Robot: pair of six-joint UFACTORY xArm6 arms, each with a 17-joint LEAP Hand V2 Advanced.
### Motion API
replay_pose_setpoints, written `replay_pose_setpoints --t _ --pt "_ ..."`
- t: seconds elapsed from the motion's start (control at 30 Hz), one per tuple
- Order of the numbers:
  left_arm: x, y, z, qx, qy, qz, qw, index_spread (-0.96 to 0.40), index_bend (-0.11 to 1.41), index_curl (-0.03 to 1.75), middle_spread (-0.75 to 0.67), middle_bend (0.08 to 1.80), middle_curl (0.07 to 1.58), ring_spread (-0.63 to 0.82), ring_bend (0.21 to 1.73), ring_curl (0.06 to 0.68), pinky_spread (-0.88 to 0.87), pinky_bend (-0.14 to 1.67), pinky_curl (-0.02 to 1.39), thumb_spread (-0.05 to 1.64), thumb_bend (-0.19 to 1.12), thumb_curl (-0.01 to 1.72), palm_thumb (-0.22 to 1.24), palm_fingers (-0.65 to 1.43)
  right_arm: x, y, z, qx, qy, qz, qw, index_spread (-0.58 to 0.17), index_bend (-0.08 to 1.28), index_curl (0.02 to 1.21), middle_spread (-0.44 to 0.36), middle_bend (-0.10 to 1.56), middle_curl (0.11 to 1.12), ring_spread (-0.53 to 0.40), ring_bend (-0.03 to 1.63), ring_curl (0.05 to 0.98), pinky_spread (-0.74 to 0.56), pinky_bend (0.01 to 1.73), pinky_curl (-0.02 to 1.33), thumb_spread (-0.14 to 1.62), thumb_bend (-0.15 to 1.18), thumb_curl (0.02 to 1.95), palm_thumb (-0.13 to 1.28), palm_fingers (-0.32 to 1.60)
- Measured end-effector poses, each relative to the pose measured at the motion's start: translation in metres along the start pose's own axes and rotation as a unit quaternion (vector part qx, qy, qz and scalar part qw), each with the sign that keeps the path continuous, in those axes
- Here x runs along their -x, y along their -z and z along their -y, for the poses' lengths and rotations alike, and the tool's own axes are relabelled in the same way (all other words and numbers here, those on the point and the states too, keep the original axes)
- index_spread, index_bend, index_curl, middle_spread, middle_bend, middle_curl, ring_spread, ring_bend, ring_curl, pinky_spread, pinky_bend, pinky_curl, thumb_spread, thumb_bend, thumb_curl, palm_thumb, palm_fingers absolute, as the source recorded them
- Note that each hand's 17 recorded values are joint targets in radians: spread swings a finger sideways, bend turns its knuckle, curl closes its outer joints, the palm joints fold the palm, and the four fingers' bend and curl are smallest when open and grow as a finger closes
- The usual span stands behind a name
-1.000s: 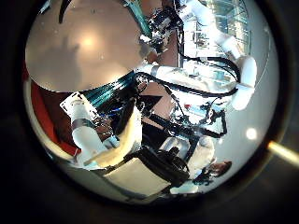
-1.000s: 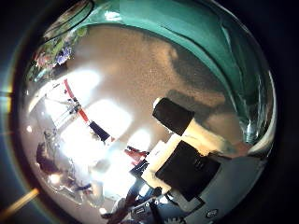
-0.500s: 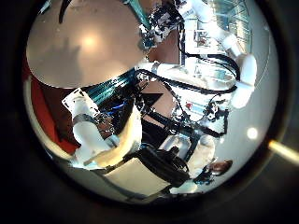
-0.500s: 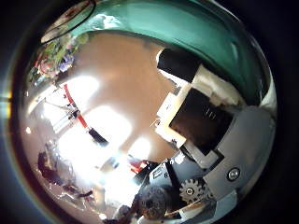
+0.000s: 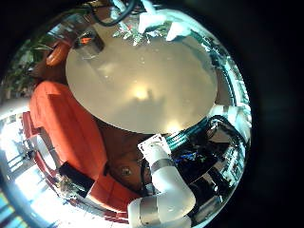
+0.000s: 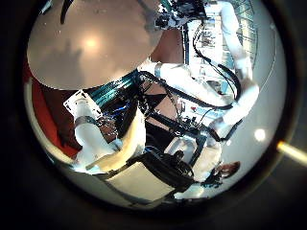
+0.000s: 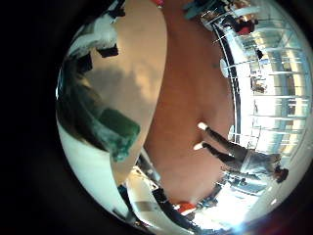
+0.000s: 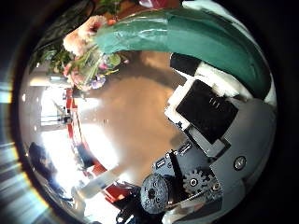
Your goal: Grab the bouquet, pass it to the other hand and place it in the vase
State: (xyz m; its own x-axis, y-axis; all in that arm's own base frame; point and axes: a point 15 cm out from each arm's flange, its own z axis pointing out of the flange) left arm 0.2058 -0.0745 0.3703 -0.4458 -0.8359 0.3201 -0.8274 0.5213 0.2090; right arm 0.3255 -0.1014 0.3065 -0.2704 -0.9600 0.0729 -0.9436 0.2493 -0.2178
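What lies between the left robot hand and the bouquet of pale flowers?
Only the bare, round tan table top lies between the left robot hand and the bouquet, in the left little finger side palm view.

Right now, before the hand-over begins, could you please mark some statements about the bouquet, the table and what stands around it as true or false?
1. The bouquet shows in the right thumb side palm view. True.
2. The table has a square top. False: its top is round.
3. The bouquet fills the left little finger side palm view. False: the table top fills most of that view.
4. A padded seat stands beside the table. True.
5. A person's hand holds the bouquet. False: no person's hand is on it.
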Motion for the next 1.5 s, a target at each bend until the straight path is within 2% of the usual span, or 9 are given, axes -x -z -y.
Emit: replay_pose_setpoints --t 0.2,0.43,0.67,0.83,0.97,1.03,1.17,1.27,1.5 --pt "0.000 0.010 0.015 -0.025 0.003 0.002 0.9997 -0.02 0.19 0.39 0.35 0.19 0.32 0.52 0.43 0.195 0.51 0.18 0.27 1.15 -0.02 0.32 0.35 0.19 -0.024 0.085 0.018 -0.091 -0.009 0.004 0.996 -0.325 1.08 1.02 -0.177 1.28 0.94 -0.197 1.42 0.695 -0.18 1.44 0.54 0.87 0.05 0.75 1.15 1.15" --pt "-0.006 0.033 0.038 -0.079 0.015 -0.040 0.9960 -0.02 0.20 0.40 0.30 0.20 0.33 0.50 0.44 0.196 0.49 0.18 0.26 1.14 -0.02 0.32 0.36 0.25 0.002 0.139 0.032 -0.164 0.008 0.113 0.980 -0.286 1.12 1.00 -0.158 1.30 0.91 -0.189 1.43 0.697 -0.18 1.41 0.57 0.85 0.03 0.83 1.13 1.16" --pt "-0.016 0.066 0.063 -0.134 0.022 -0.109 0.9847 -0.01 0.19 0.41 0.27 0.21 0.34 0.48 0.45 0.197 0.47 0.18 0.25 1.14 -0.02 0.32 0.36 0.30 0.023 0.167 0.048 -0.212 -0.013 0.288 0.934 -0.259 1.14 0.97 -0.148 1.32 0.89 -0.182 1.45 0.692 -0.18 1.38 0.61 0.84 0.01 0.90 1.12 1.16" --pt "-0.023 0.078 0.077 -0.160 0.027 -0.167 0.9726 0.00 0.19 0.41 0.26 0.20 0.35 0.46 0.46 0.194 0.46 0.18 0.25 1.14 -0.02 0.32 0.36 0.31 0.049 0.165 0.052 -0.182 -0.015 0.408 0.894 -0.247 1.16 0.96 -0.144 1.33 0.88 -0.179 1.46 0.689 -0.19 1.37 0.63 0.84 0.00 0.94 1.12 1.15" --pt "-0.035 0.086 0.089 -0.177 0.018 -0.211 0.9612 0.02 0.17 0.40 0.26 0.20 0.36 0.46 0.47 0.195 0.46 0.19 0.25 1.14 -0.02 0.32 0.36 0.30 0.071 0.162 0.049 -0.148 0.000 0.491 0.858 -0.241 1.16 0.95 -0.142 1.34 0.87 -0.179 1.46 0.688 -0.19 1.36 0.65 0.84 0.00 0.97 1.12 1.15" --pt "-0.036 0.093 0.093 -0.191 0.014 -0.234 0.9530 0.04 0.15 0.39 0.27 0.20 0.36 0.46 0.48 0.197 0.46 0.20 0.26 1.14 -0.02 0.32 0.36 0.28 0.082 0.162 0.045 -0.124 0.008 0.530 0.839 -0.237 1.17 0.94 -0.140 1.34 0.86 -0.179 1.46 0.687 -0.19 1.35 0.66 0.85 -0.01 0.98 1.11 1.15" --pt "-0.041 0.105 0.104 -0.211 0.005 -0.275 0.9379 0.08 0.14 0.36 0.31 0.20 0.36 0.47 0.50 0.203 0.46 0.22 0.27 1.10 -0.03 0.32 0.33 0.23 0.106 0.170 0.029 -0.074 0.040 0.616 0.783 -0.231 1.18 0.93 -0.139 1.34 0.85 -0.179 1.46 0.685 -0.19 1.34 0.68 0.85 0.00 1.01 1.11 1.15" --pt "-0.051 0.117 0.117 -0.225 -0.005 -0.323 0.9190 0.11 0.14 0.34 0.33 0.20 0.36 0.47 0.53 0.207 0.46 0.24 0.29 1.07 -0.03 0.33 0.31 0.21 0.116 0.176 0.021 -0.051 0.057 0.665 0.743 -0.228 1.19 0.92 -0.138 1.35 0.85 -0.179 1.47 0.684 -0.19 1.34 0.70 0.85 -0.01 1.02 1.11 1.15" --pt "-0.067 0.144 0.140 -0.246 -0.019 -0.443 0.8617 0.14 0.15 0.31 0.35 0.21 0.36 0.48 0.56 0.211 0.46 0.26 0.30 1.03 -0.03 0.34 0.30 0.18 0.139 0.181 0.000 -0.016 0.100 0.699 0.708 -0.222 1.20 0.91 -0.136 1.36 0.84 -0.178 1.47 0.682 -0.19 1.32 0.73 0.86 -0.01 1.06 1.11 1.14"
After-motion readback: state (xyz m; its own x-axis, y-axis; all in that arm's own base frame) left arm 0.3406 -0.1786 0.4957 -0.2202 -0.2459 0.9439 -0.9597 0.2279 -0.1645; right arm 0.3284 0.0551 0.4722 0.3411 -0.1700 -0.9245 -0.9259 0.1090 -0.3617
